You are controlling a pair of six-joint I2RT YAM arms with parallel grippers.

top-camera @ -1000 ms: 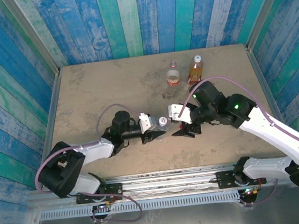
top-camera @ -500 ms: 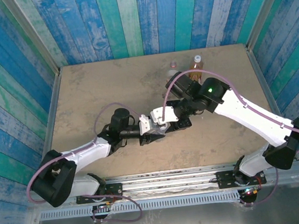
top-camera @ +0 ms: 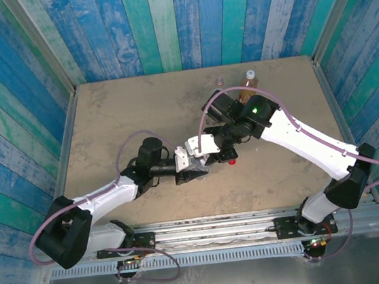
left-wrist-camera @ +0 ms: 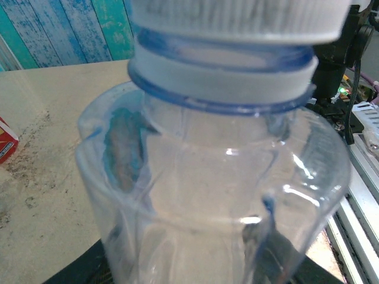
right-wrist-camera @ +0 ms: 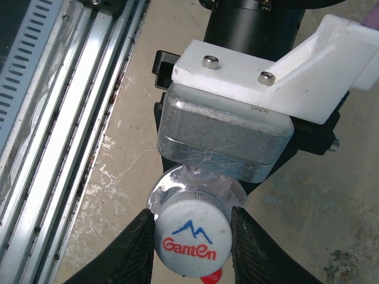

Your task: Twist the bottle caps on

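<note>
Being clamped around its body by the left gripper (top-camera: 196, 171), the clear bluish bottle (left-wrist-camera: 219, 195) is held steady near the middle of the table (top-camera: 118, 116). Its white Ganten cap (right-wrist-camera: 192, 236), seated on the neck, is pinched from both sides by the right gripper (right-wrist-camera: 194, 247), evidently so that it can be twisted tight. A red cap (top-camera: 233, 161) lies loose just beside.

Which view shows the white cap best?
Right wrist: the cap shows its printed top, sharp, inside the right gripper. Left wrist catches its ribbed rim, blurred, above the bottle. Top external leaves it too small to make out.
</note>
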